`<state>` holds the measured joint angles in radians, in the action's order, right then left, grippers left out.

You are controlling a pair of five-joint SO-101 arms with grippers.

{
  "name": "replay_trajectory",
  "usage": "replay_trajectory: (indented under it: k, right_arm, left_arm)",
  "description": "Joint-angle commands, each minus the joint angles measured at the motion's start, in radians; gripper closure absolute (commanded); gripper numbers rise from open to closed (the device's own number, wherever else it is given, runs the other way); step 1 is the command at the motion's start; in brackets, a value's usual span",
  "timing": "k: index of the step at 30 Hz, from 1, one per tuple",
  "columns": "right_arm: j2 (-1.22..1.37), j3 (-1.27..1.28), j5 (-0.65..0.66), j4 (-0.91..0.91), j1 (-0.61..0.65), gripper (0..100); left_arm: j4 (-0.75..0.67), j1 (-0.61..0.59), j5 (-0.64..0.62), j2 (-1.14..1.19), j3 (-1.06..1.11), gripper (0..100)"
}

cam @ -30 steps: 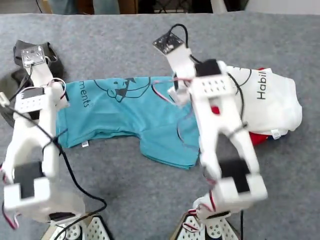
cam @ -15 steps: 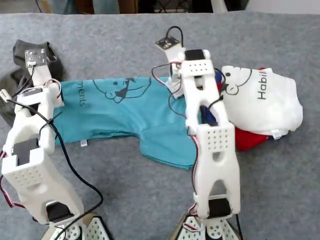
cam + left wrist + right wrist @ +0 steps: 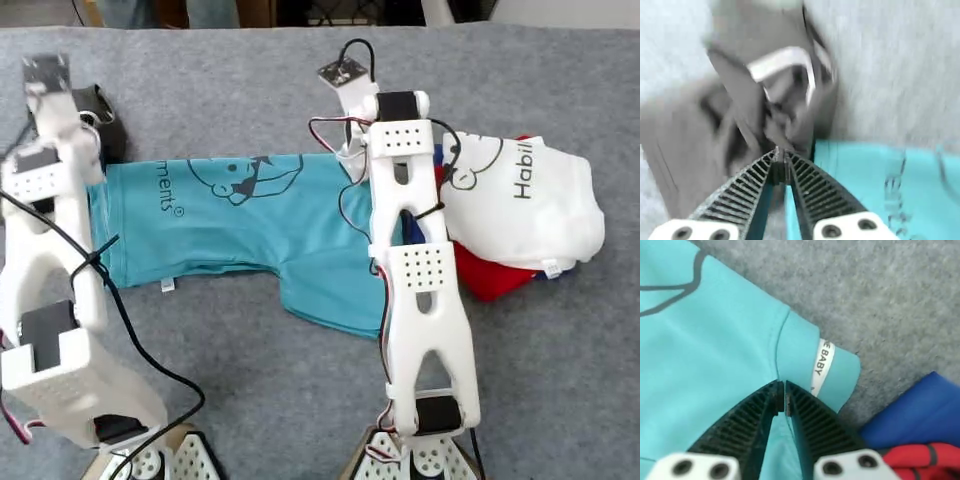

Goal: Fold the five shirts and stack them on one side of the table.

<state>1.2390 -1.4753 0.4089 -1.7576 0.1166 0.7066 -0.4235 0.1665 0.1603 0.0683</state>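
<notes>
The teal shirt (image 3: 250, 235) lies spread across the grey table (image 3: 560, 380). The left gripper (image 3: 781, 161) is closed near its edge, at a dark grey shirt (image 3: 740, 105). The right gripper (image 3: 780, 396) pinches its collar, near a blue shirt (image 3: 920, 405).

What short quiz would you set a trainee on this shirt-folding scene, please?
1. True or false: the white shirt lies on top of the red shirt.
2. What is the right gripper shut on? A) the teal shirt B) the red shirt C) the white shirt
3. Short answer: which gripper is nearer the dark shirt?
Key: 1 true; 2 A; 3 the left gripper.
</notes>
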Motion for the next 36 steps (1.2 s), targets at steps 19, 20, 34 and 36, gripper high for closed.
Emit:
replay_trajectory:
  k: [19,20,34,36]
  right_arm:
    - [-0.001,-0.058,-0.011,-0.008,0.106,98.4]
    - [-0.001,-0.059,-0.011,-0.008,0.107,98.4]
    - [-0.087,-0.062,-0.011,-0.008,0.115,98.4]
    - [-0.122,-0.061,-0.011,-0.008,0.115,98.4]
  left_arm:
    - [0.288,-0.217,-0.235,1.146,-1.521,91]
    - [0.308,-0.243,-0.235,1.178,-1.586,91]
    - [0.598,-0.292,-0.242,1.022,-1.735,91]
    - [0.697,-0.245,-0.242,0.968,-1.735,91]
